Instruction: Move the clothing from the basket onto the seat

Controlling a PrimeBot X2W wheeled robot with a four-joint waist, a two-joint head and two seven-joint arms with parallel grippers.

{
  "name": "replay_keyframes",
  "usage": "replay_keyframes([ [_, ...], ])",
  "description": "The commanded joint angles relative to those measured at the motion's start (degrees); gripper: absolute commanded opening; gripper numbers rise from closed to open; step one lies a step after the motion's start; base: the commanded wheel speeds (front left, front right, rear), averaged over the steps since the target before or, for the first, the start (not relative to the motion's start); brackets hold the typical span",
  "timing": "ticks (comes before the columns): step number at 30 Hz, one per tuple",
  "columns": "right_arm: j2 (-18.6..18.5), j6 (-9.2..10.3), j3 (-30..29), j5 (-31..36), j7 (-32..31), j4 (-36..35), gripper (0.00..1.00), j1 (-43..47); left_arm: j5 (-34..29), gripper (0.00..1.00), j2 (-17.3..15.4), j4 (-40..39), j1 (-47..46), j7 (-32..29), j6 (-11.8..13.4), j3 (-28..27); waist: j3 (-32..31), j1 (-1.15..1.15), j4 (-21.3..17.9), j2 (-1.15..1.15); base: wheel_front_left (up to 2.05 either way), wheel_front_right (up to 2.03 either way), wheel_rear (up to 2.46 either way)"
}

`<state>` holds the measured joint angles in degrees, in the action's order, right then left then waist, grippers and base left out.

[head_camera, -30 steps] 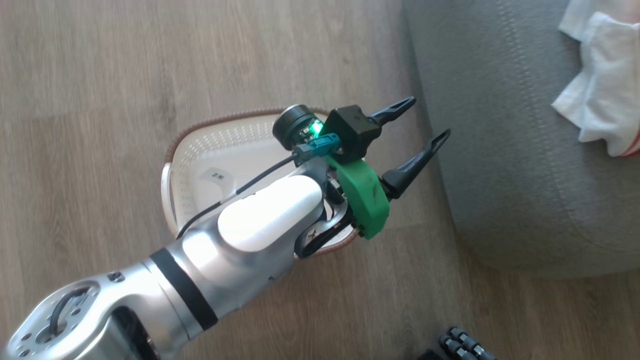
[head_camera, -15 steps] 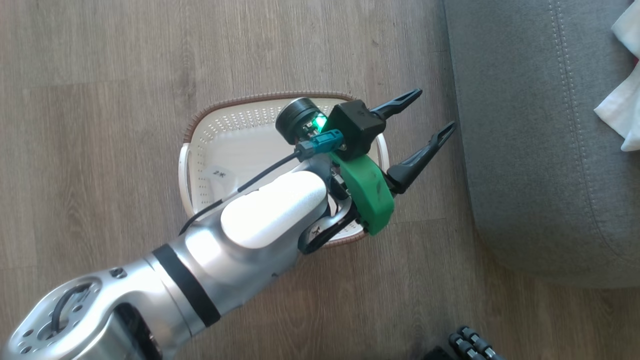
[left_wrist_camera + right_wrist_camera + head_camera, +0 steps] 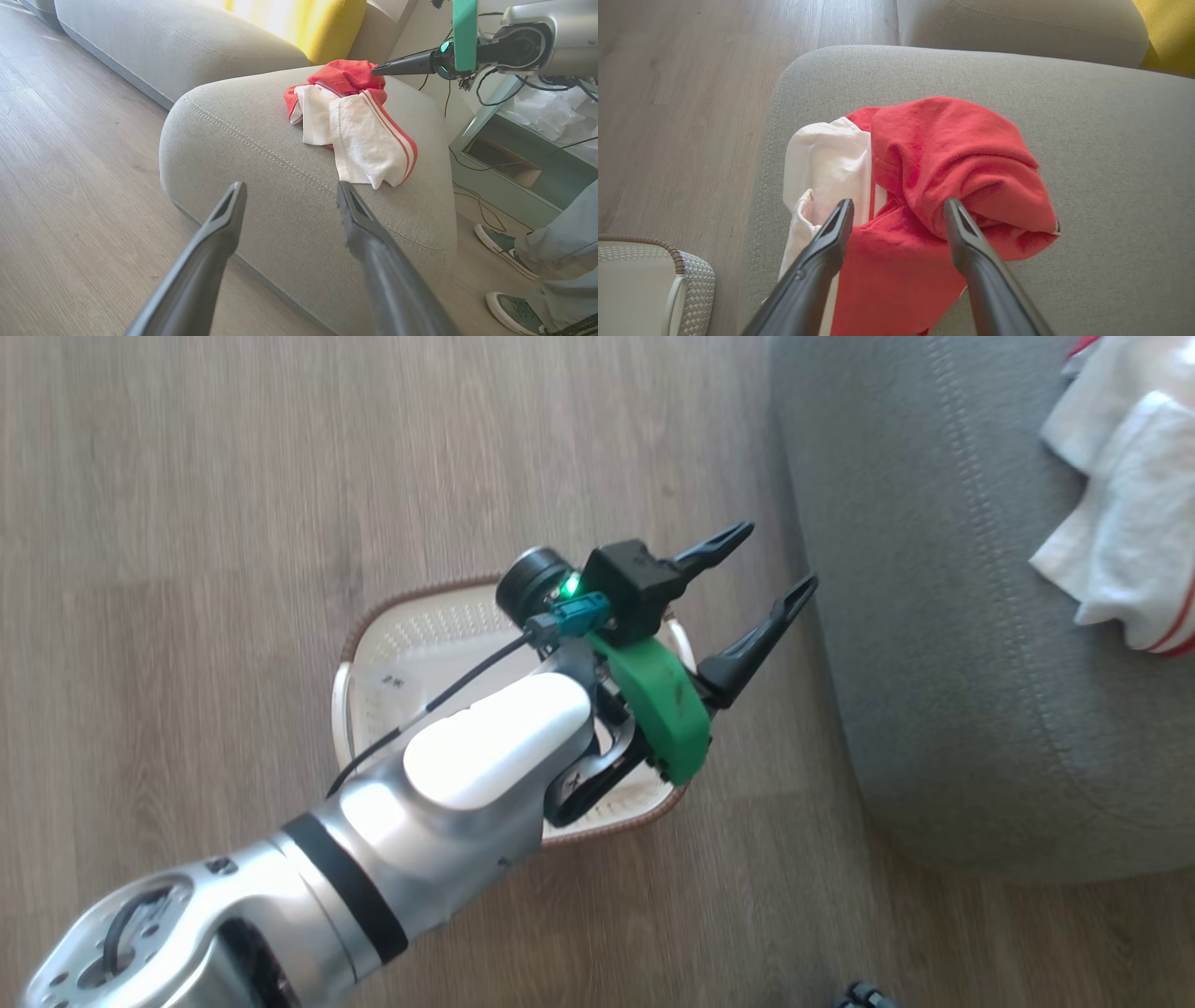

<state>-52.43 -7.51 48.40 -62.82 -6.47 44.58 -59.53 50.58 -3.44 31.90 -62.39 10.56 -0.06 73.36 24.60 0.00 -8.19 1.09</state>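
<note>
The red and white clothing lies bunched on the light-grey seat. My right gripper hangs just above the pile, open, with nothing pinched between its fingers. In the left wrist view the clothing rests on the seat, and one of my right gripper's fingers points at the red top of it. My left gripper is open and holds nothing, above the basket's right side, next to the seat. The part of the basket's floor that I can see is bare. The clothing sits at the upper right.
Wooden floor surrounds the basket. A person's feet in green shoes stand beyond the seat's far corner. A second grey cushion and a yellow pillow lie behind the seat. Cables and a teal cabinet are at the right.
The head camera has swung left, then back right, shifting the whole picture. My left arm keeps its pose over the basket, gripper still open.
</note>
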Motion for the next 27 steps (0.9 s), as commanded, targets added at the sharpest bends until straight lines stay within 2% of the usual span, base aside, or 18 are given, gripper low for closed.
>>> replay_keyframes([
  [1,-3.4,0.02,0.7,-0.4,1.2,-1.6,1.00,1.2,0.4,1.00,0.0,-1.1,-0.2,0.7,-0.3,-1.2,-2.5,0.00,-1.1,0.00,0.00,0.00,0.00],
  [8,-6.1,0.02,5.9,-1.8,4.8,-7.6,1.00,0.6,2.2,1.00,-2.4,-1.1,3.4,2.2,-0.1,-2.7,-8.5,0.00,-2.7,0.00,0.00,0.00,0.00],
  [15,-7.1,0.02,8.8,-4.5,9.4,-12.1,1.00,0.5,3.7,1.00,-4.7,-2.7,7.1,3.2,0.9,-4.2,-13.7,0.00,-3.0,0.00,0.00,0.00,0.00],
  [24,-7.0,0.02,12.0,-5.5,14.4,-17.7,1.00,-0.6,5.2,1.00,-9.0,-6.1,11.7,3.9,4.4,-7.4,-18.2,0.00,-2.5,0.00,0.00,0.00,0.00],
  [27,-7.3,0.02,13.9,-3.6,15.5,-18.9,1.00,-0.7,5.5,1.00,-10.4,-7.8,13.1,4.1,5.8,-8.9,-19.4,0.00,-1.7,0.00,0.00,0.00,0.00],
])
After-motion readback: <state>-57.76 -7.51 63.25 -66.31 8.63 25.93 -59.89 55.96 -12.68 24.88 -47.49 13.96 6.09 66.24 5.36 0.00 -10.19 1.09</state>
